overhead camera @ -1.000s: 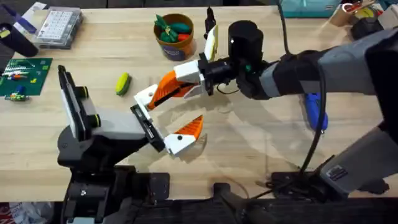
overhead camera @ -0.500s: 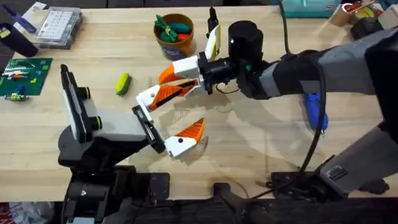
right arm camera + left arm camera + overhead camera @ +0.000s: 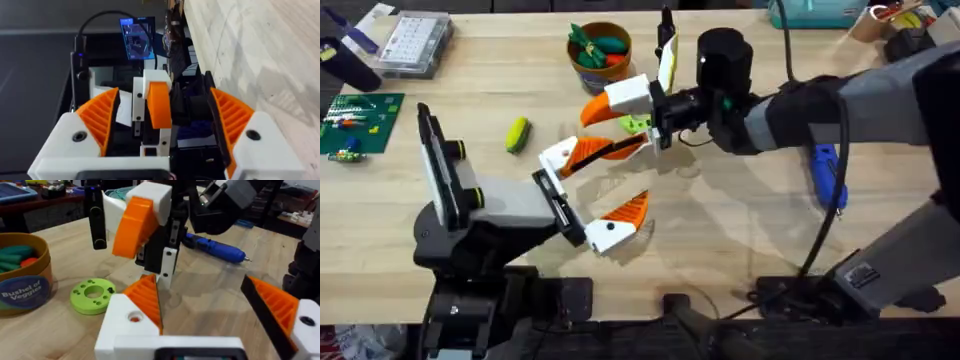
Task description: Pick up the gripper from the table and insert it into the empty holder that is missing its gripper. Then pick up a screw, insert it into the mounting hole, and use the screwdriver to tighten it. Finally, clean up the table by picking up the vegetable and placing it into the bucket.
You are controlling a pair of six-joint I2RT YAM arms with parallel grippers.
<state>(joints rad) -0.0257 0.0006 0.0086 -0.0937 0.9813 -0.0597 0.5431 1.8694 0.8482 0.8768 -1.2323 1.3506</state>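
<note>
1. Overhead view, nearest the bases: the left gripper (image 3: 602,192) hangs low over the table (image 3: 740,250) with its white, orange-padded fingers spread wide and nothing between them.
2. Just beyond it, the right gripper (image 3: 617,128) reaches in from the right. In the right wrist view its fingers (image 3: 100,120) stand apart on either side of a white-and-orange gripper part (image 3: 152,107); whether the pads touch the part cannot be told.
3. A lime-green disc (image 3: 93,295) with a central hole lies flat on the table under the right gripper.
4. The vegetable (image 3: 517,134), yellow-green and oblong, lies on the table left of both grippers, its long axis running roughly near to far.
5. The screwdriver (image 3: 827,178), bright blue, lies on the right side of the table, partly under the right arm; its long axis runs near to far. In the left wrist view its thin metal tip (image 3: 243,259) points away from the bucket.
6. The bucket (image 3: 599,58), farther back, holds bunched green, red and orange toy vegetables (image 3: 598,45).
7. A black cylinder (image 3: 724,57), part of the right arm, is to the bucket's right.
</note>
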